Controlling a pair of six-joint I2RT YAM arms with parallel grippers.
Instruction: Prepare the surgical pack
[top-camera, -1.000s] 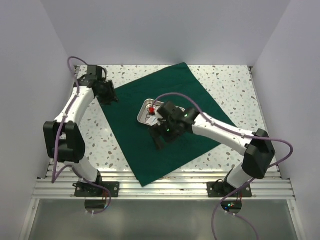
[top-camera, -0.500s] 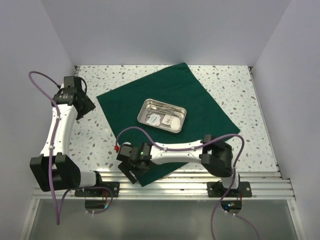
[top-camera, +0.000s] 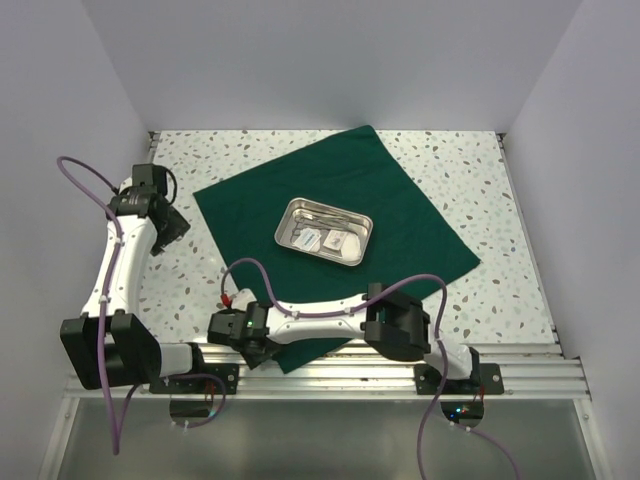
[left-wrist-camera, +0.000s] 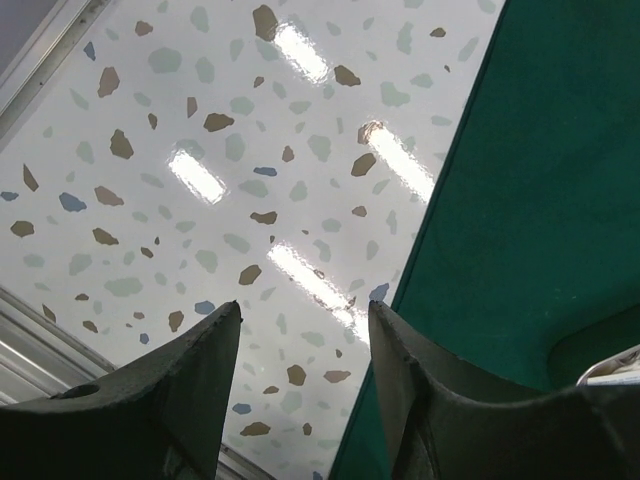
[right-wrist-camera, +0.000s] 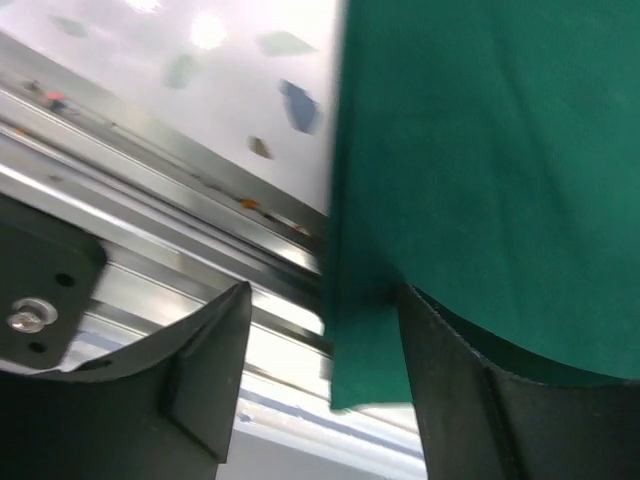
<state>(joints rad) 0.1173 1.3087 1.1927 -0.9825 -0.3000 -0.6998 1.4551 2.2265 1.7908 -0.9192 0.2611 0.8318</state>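
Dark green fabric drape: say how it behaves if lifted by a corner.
Probably floppy: the dark green fabric drape lies flat and thin. Likely light, though the shallow steel tray on it would pin the middle and might slide.

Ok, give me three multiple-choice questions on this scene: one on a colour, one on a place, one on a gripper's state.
1. What colour is the drape? A white; B dark green; C blue.
2. Where does the steel tray sit? A on bare table; B on the rail; C on the drape.
3. How is the left gripper? A open, empty; B shut on the drape; C holding the tray.
Answers: 1 B, the top view shows green cloth; 2 C, drape surrounds the tray; 3 A, its jaws stand apart, nothing between.
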